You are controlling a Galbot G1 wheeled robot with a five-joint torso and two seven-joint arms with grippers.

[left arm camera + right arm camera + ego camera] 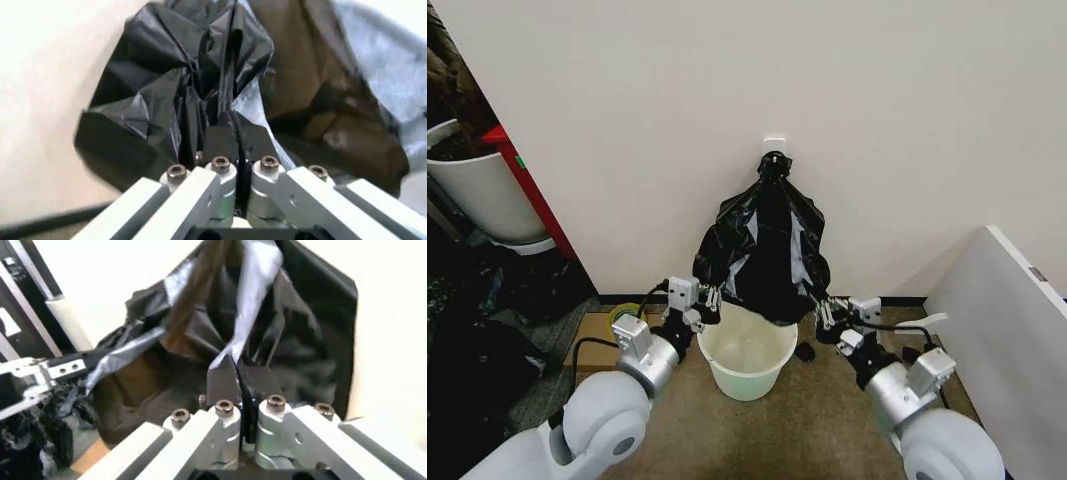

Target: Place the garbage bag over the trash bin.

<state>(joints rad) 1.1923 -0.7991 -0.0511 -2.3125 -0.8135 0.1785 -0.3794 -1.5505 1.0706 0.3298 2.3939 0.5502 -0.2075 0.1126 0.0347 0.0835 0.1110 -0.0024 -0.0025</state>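
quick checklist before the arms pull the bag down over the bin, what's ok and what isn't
1. Left tool shut on the garbage bag edge: ok, fingers pinch plastic in the left wrist view.
2. Right tool shut on the opposite edge: ok.
3. Bag mouth spread between both tools: ok, open in the wrist views.
4. Bag above the trash bin: ok, its bottom hangs just over the far rim.
5. Bag around the rim: not ok, not yet over it.
6. Bag's knotted top free of the wall: not ok, still on the hook.

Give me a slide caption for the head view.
Both end effectors, left and right, pinch the garbage bag open above the trash bin.
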